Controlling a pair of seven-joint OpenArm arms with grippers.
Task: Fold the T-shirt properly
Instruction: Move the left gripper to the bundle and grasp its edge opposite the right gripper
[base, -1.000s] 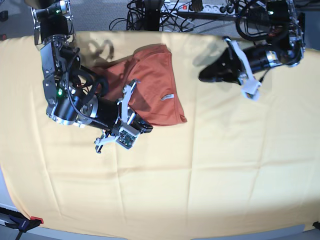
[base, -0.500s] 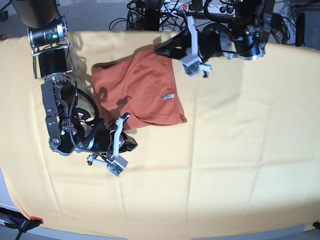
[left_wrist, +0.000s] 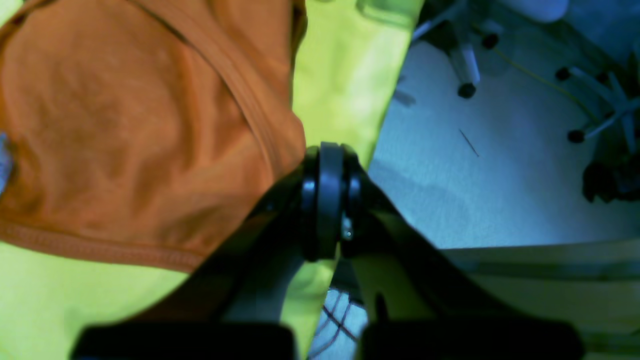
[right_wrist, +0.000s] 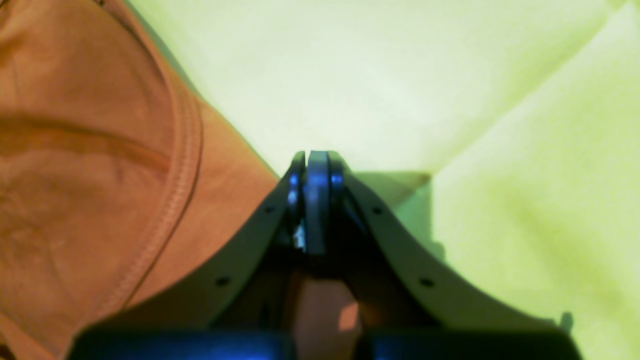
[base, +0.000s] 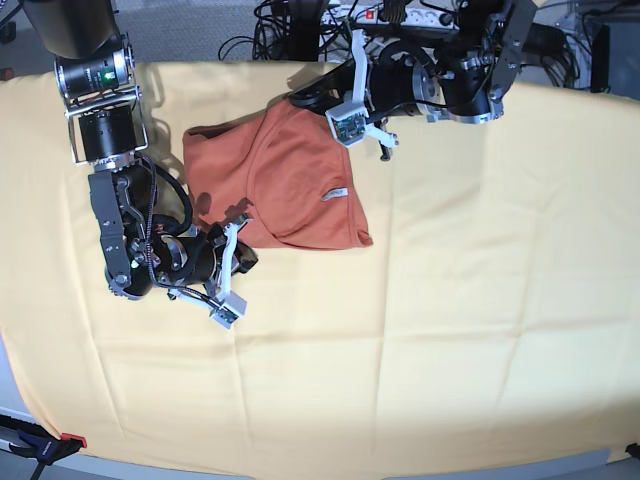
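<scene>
The rust-orange T-shirt (base: 285, 175) lies bunched and partly folded at the back left of the yellow cloth, with its white tag (base: 335, 194) showing. My left gripper (base: 297, 101) is shut at the shirt's far edge, by the table's back edge. In the left wrist view the shut fingertips (left_wrist: 322, 150) touch the shirt's hem (left_wrist: 280, 140), and I see no fabric between them. My right gripper (base: 240, 218) is shut at the shirt's near left edge. In the right wrist view its tips (right_wrist: 310, 156) rest over yellow cloth just beside the shirt (right_wrist: 100, 165).
The pale yellow cloth (base: 450, 330) covers the whole table. Cables and a power strip (base: 400, 15) lie behind the back edge. Floor and chair bases (left_wrist: 500, 125) show past that edge. A red clamp (base: 70, 440) sits at the front left corner.
The left arm swung from the back right across to the shirt's far edge. The right gripper pulled down and left off the shirt, then came back up to its near left edge.
</scene>
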